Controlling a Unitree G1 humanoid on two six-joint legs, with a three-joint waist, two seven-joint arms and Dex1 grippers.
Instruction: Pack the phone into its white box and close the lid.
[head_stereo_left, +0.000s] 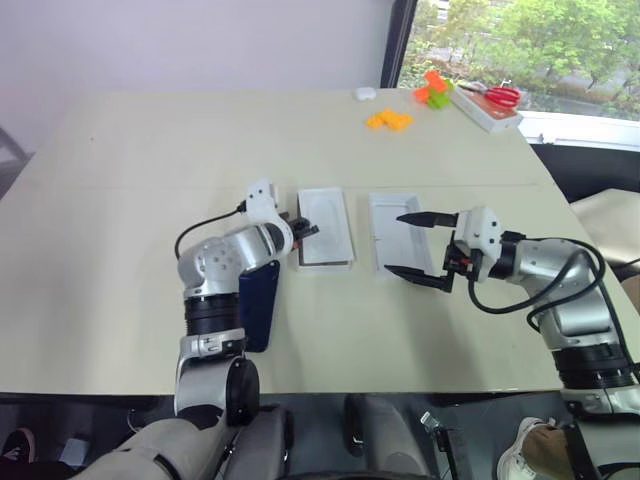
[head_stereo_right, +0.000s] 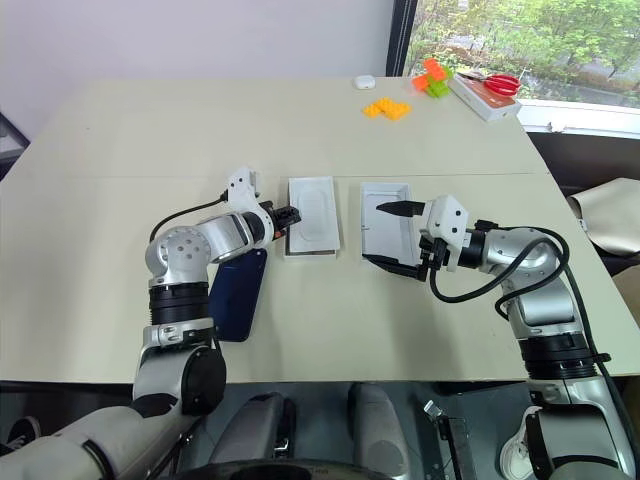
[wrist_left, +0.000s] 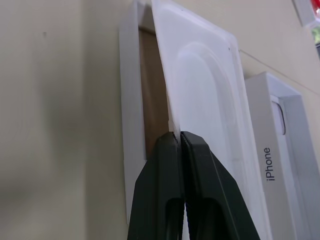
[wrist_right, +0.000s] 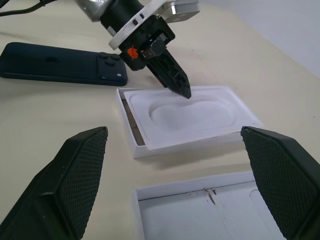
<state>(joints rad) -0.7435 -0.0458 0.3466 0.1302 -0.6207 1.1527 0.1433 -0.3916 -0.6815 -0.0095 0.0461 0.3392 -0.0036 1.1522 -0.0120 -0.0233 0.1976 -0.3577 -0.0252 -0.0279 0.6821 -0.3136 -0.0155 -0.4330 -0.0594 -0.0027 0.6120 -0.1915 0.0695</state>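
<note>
A big pale cream table (head_stereo_right: 120, 220) holds everything. In the middle sits the white box (wrist_right: 134, 141), a flat white cardboard tray with a brown floor inside. A thin white plastic insert with an oval dip (wrist_right: 192, 114) lies on top of the white box, a bit crooked, so a strip of the brown floor shows along one side.

The left gripper (wrist_right: 181, 90) has its two black fingers pressed tight together. They pinch the edge of the thin white insert about midway along the left long side of the white box.

The phone (head_stereo_right: 237, 294), a dark blue flat smartphone with shiny back and camera bumps in one corner, lies flat on the table just left of the white box, partly under the left arm.

The lid (head_stereo_right: 385, 232), a flat white cover, lies open side up just right of the white box. The right gripper (head_stereo_right: 391, 236) hangs over the lid with its fingers spread wide, holding nothing.

Far back by the window are small orange blocks (head_stereo_right: 387, 108) and a long white box with red scissors (head_stereo_right: 485, 93).
</note>
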